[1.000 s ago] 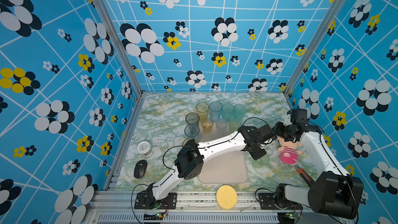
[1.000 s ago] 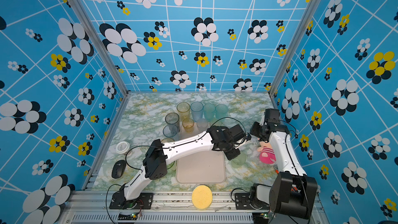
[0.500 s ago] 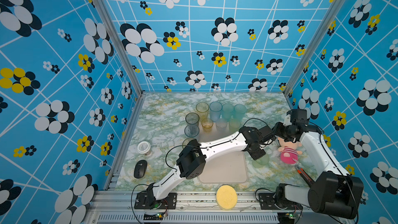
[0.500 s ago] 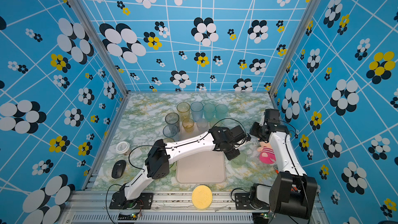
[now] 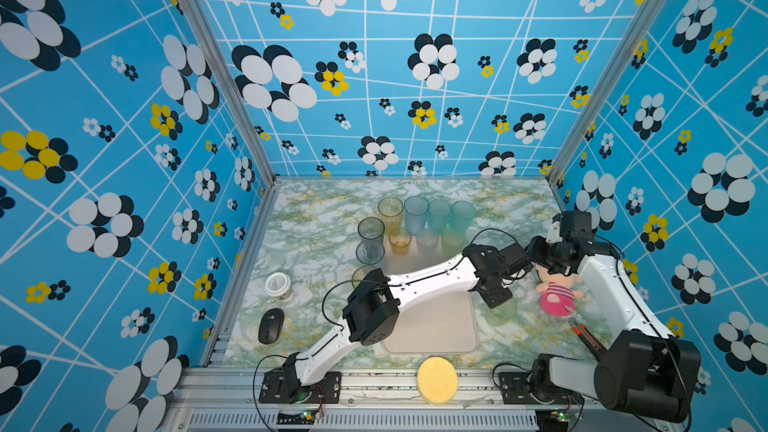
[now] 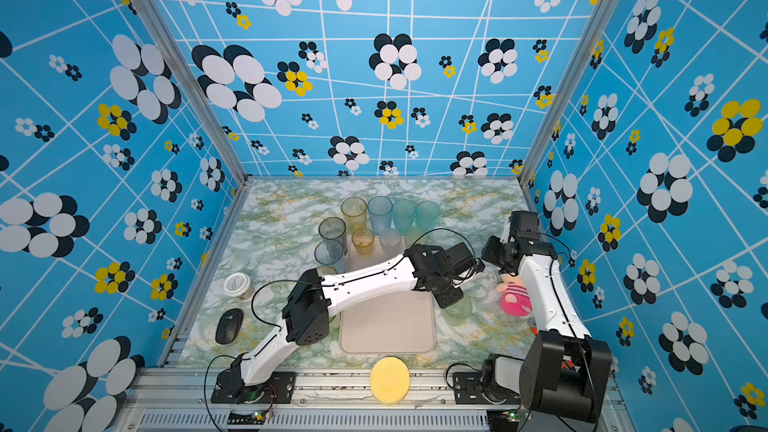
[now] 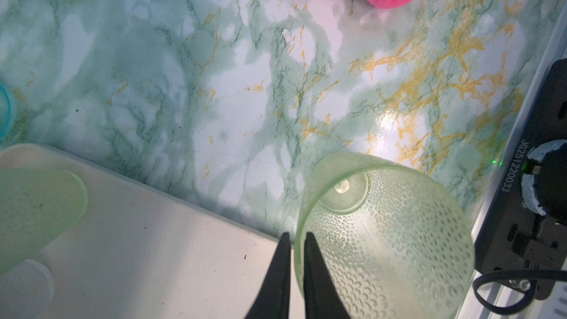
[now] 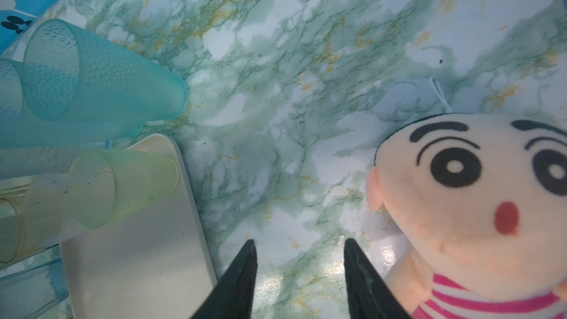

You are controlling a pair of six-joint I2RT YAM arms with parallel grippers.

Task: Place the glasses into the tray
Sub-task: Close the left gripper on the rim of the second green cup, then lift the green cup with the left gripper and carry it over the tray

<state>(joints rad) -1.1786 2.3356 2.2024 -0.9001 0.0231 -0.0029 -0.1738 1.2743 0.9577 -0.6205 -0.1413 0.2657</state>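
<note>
Now that the left gripper (image 7: 296, 236) has drawn its jaws together, where a second ago they stood apart, the listing changes: one jaw sits inside and one outside the rim of the pale green tumbler (image 7: 386, 234), pinching its thin wall. Entries run from the front rail back.

- Yellow sponge disc (image 5: 437, 380): on the rail, no part of the job.
- Tray (image 5: 432, 328): cream, low-rimmed, its near half bare.
- Pale green tumbler: upright on the marble tabletop (image 5: 316, 243), just beside the tray's right edge and outside it. It does not look lifted yet.
- Pink plush doll (image 5: 555, 292): near that tumbler, not touching it.
- Right gripper (image 8: 299, 250): jaws parted, nothing between them, hanging over bare marble between tray and doll.
- Short tumblers (image 5: 427, 238): amber, clear and green, standing at the tray's far end.
- Smoky grey tumblers (image 5: 370, 228): two, left of the tray, outside it.
- Tall tumblers (image 5: 415, 209): a row of four behind the tray, on the tabletop.

Remarks: the grasp looks made, so a lift and a short carry over the low rim should follow. A one-sided rim pinch may let the tumbler tilt.
</note>
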